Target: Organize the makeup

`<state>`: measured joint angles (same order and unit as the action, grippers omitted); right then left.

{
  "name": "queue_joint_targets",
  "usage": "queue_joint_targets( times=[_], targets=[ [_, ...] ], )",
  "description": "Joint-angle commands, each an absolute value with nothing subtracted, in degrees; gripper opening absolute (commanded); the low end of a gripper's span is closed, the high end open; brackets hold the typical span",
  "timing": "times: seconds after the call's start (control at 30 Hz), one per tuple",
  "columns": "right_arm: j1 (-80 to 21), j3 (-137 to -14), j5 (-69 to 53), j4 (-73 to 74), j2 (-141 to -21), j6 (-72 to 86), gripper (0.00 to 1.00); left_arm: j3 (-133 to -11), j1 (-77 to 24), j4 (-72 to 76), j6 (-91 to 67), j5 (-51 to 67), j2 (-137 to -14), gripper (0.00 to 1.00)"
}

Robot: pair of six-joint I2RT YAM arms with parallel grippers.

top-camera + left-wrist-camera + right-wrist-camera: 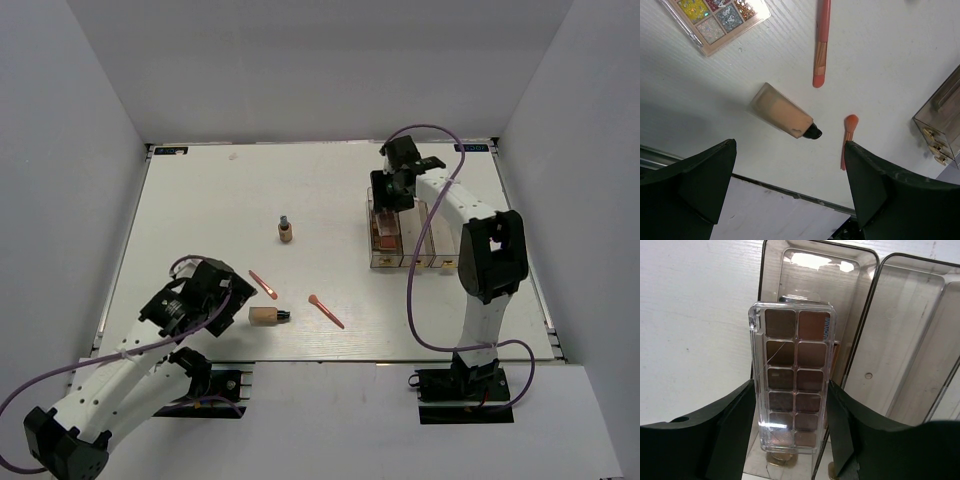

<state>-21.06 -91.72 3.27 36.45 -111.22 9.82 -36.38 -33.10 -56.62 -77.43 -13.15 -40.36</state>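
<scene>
Left gripper [789, 143]: wide open. It holds nothing and touches nothing. It hangs over the bench [200, 200], near the front edge.
Left fingers [700, 180]: two dark fingers, far apart, with the lying bottle seen between them.
Right gripper [792, 386]: clenched on the brown palette [795, 340]. One finger [735, 425] presses each long side.
Brown palette: a flat clear case with two rows of brown squares. It is held right over the first box [820, 270]. I cannot tell if its low end touches the box.
First box: clear and long, the left one in a row of three. From the top view something pink-red lies in it. I cannot tell what it is.
Other boxes: the middle box [412, 245] and the last box [440, 245] sit just beside it, on the far right part of the bench.
Lying bottle [782, 114]: tan with a dark cap, on its side on the bench, near the front edge.
Standing bottle [285, 230]: tan with a dark cap on top, upright in the middle of the bench, well apart from both grippers.
First brush [821, 42]: thin and pink-orange, flat on the bench, near the lying bottle but not touching it.
Second brush [847, 136]: flat on the bench, just beside the lying bottle's cap, not touching.
Colourful palette [715, 20]: flat on the bench, only partly in the left wrist view, near the first brush.
</scene>
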Motion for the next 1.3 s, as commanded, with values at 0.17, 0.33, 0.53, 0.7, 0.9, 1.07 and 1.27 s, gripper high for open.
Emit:
queue_joint_targets(
  times=[0.17,0.33,0.53,0.7,0.9,1.07,1.27],
  targets=[
    [-20.92,-94.22,1.85,37.88,-112.94,10.2,0.57,-36.83,-32.87,-54.14,-76.03,-12.57,-42.63,0.98],
    [-20.65,-94.39,0.88,38.41,-113.2,9.76,0.69,-37.18,-32.87,-53.79,-75.59,-12.48,-43.33,0.98],
    [-20.57,-94.57,-1.47,38.23,-111.62,8.26,0.77,-37.79,-32.87,-53.53,-74.36,-12.75,-44.91,0.98],
    [-20.22,-92.21,-10.95,34.64,-105.76,1.6,0.74,-39.54,-32.17,-56.33,-73.04,-13.36,-52.28,0.98],
    [-19.86,-81.13,-23.44,24.18,-95.2,-5.88,0.54,-43.5,-28.31,-60.99,-69.53,-17.31,-63.7,0.98],
    [-19.95,-78.58,-27.59,23.99,-92.9,-6.59,0.65,-47.02,-23.3,-60.21,-63.12,-19.07,-66.88,0.98],
    [-19.42,-76.38,-29.96,23.29,-91.58,-7.29,0.86,-44.39,-17.85,-56.08,-62.14,-16.0,-69.17,0.98]
  ],
)
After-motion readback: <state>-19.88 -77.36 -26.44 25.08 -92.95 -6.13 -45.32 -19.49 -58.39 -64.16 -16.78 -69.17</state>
